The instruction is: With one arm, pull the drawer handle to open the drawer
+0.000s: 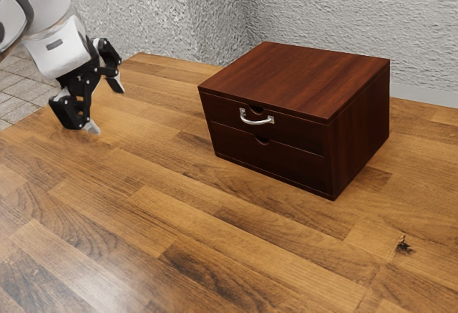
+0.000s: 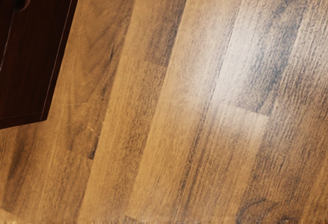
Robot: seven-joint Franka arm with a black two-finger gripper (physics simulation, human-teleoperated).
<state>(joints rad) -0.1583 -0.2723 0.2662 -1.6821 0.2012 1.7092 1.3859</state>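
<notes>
Plainly, wide floor [image 1: 164,162] separates end effector [image 1: 104,105] from handle [image 1: 256,119].

Our arm [image 1: 51,39]: white, coming in from the exterior view's upper left, well apart from the cabinet [image 1: 300,84], out beyond its front.
Our wrist: angled downward and toward the cabinet.
Our gripper [image 1: 104,105]: black, fingers [image 1: 109,59] spread wide, nothing between them.

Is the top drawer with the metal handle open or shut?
Shut: the top drawer front sits flush with the lower drawer front.
</notes>
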